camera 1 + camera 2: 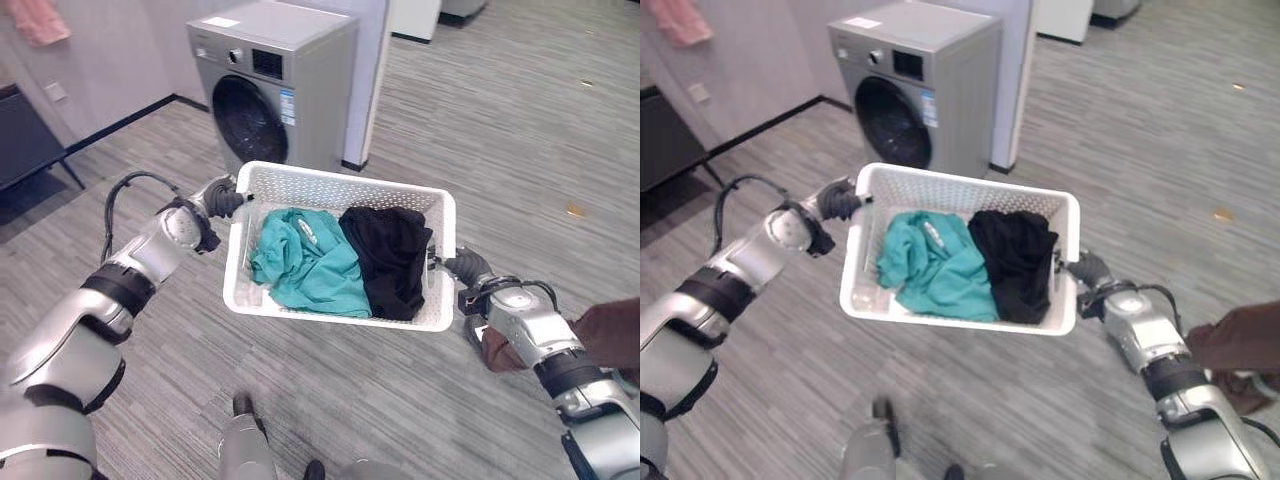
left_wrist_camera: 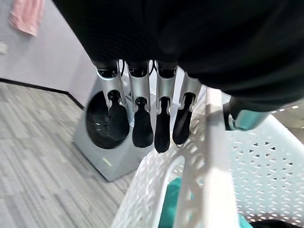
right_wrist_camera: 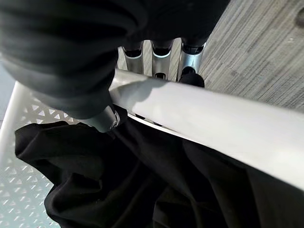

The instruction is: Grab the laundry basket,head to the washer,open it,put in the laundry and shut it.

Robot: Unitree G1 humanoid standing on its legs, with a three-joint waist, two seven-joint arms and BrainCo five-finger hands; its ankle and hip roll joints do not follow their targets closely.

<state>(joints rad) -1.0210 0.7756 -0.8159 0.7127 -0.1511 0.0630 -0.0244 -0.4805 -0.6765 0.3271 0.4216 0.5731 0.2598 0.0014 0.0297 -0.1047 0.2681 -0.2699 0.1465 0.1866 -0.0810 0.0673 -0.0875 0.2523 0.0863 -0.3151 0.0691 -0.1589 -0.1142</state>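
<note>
A white perforated laundry basket (image 1: 340, 181) hangs in the air between my two hands. Inside it a teal garment (image 1: 305, 266) lies on the left and a black garment (image 1: 391, 256) on the right. My left hand (image 1: 222, 200) grips the basket's left rim (image 2: 213, 156), fingers (image 2: 142, 128) outside and thumb inside. On the opposite rim (image 3: 213, 114), my right hand (image 1: 463, 266) clamps with its fingers (image 3: 190, 59) down the outside and its thumb over the black cloth. The grey front-loading washer (image 1: 268, 85) stands just beyond the basket, its dark round door (image 1: 248, 121) shut.
A white pillar (image 1: 375, 80) rises right behind the washer. A dark piece of furniture (image 1: 25, 140) sits at the far left under a hanging pink cloth (image 1: 40, 20). A person's brown trouser leg is close to my right forearm. Grey striped floor spreads to the right.
</note>
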